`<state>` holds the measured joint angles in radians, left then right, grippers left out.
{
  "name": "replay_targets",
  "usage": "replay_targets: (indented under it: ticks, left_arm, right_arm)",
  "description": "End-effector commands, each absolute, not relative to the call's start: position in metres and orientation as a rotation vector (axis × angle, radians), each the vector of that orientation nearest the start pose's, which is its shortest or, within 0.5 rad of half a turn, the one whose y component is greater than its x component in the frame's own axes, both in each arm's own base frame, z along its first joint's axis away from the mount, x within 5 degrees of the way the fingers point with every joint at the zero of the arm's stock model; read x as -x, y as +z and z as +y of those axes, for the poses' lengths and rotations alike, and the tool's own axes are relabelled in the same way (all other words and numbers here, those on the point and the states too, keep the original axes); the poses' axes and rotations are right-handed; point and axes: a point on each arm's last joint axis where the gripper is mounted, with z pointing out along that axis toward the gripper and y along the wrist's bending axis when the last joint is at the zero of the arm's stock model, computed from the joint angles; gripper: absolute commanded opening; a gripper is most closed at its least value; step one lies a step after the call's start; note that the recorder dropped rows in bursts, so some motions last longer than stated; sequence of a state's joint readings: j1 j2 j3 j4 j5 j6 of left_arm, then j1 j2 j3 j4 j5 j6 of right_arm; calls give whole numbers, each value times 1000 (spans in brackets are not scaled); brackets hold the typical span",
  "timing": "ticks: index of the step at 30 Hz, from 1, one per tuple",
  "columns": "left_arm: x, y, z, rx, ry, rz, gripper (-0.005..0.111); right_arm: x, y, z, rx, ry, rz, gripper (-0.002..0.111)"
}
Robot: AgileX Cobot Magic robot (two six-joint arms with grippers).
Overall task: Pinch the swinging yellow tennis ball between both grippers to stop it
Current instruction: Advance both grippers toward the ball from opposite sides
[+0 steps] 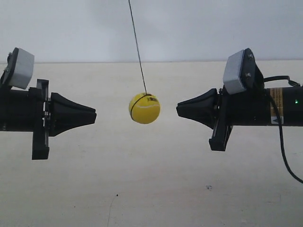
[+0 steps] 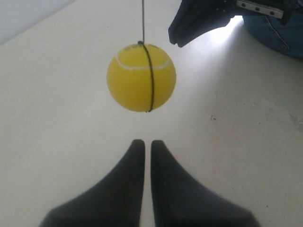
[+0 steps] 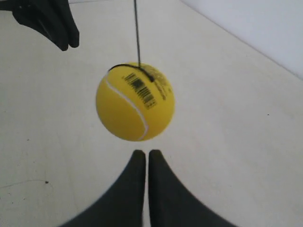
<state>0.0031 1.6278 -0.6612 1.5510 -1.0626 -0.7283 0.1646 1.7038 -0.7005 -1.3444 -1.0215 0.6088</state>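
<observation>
The yellow tennis ball [image 1: 144, 108] hangs on a thin black string [image 1: 136, 42] between the two cone tips, touching neither. My left gripper [image 1: 94, 115] points at it from the exterior view's left, about a ball's width away. My right gripper [image 1: 178, 109] faces it from the other side and stands closer. In the left wrist view the ball [image 2: 141, 77] floats beyond my shut gripper [image 2: 147, 142], with the right cone [image 2: 177, 40] behind. The right wrist view shows the ball's barcode side [image 3: 135, 101] just off my shut gripper [image 3: 145, 152]. The left cone [image 3: 68, 45] is beyond.
A pale beige tabletop [image 1: 151, 189] lies under both arms, with a light wall [image 1: 189, 28] behind. A black cable [image 1: 284, 151] droops from the right arm. Something blue [image 2: 277, 33] sits past the right arm in the left wrist view.
</observation>
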Motion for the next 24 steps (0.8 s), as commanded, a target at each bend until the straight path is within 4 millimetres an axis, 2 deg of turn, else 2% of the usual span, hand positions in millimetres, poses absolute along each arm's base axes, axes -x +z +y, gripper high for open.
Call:
replay_targets:
  ticks: [1, 7, 24]
  left_arm:
    - [-261, 193, -80, -1171, -801, 1622, 5]
    - [-257, 197, -83, -1177, -867, 1565, 5]
    - [-256, 197, -84, -1188, -880, 1555, 5]
  right_arm:
    - [-273, 188, 122, 1172, 808, 1543, 0]
    - [-273, 188, 123, 1171, 816, 1536, 0]
    - [-271, 191, 124, 1173, 848, 1503, 0]
